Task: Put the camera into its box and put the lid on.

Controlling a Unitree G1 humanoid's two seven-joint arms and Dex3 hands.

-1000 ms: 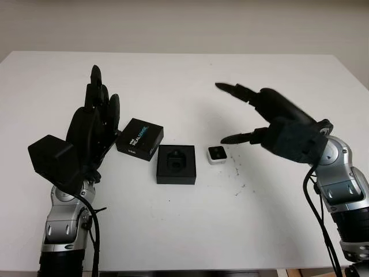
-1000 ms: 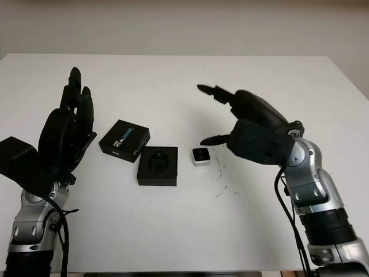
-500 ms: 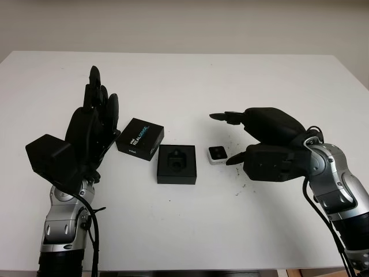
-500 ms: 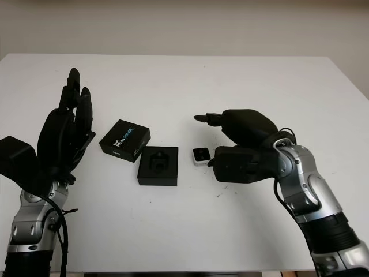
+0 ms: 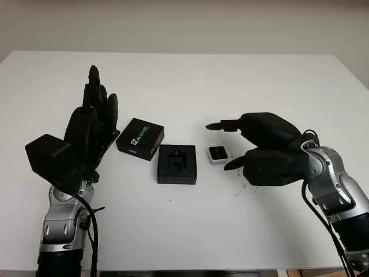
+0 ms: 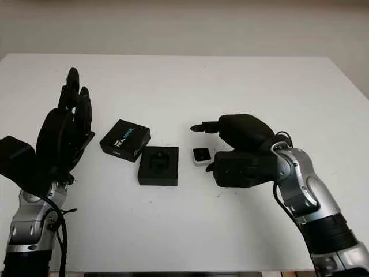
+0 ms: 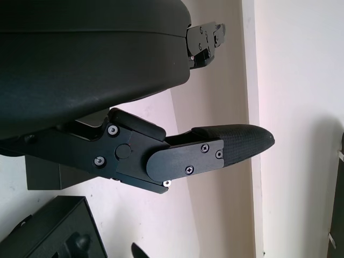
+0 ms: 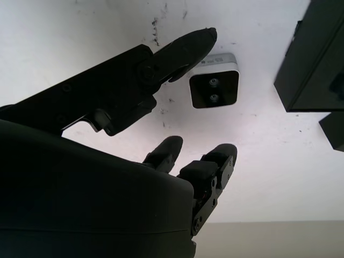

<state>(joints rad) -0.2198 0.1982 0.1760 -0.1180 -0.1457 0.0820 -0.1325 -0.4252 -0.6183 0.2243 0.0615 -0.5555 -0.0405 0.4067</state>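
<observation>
My right hand (image 5: 253, 144) hangs open just beside the camera (image 5: 217, 154), fingers either side of it, not touching. The box (image 5: 177, 164) sits beyond the camera, the lid (image 5: 139, 138) past that, near my raised, open left hand (image 5: 89, 130).

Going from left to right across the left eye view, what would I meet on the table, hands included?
Left hand, open → box lid → open black box → small white camera → right hand, open beside the camera.
</observation>
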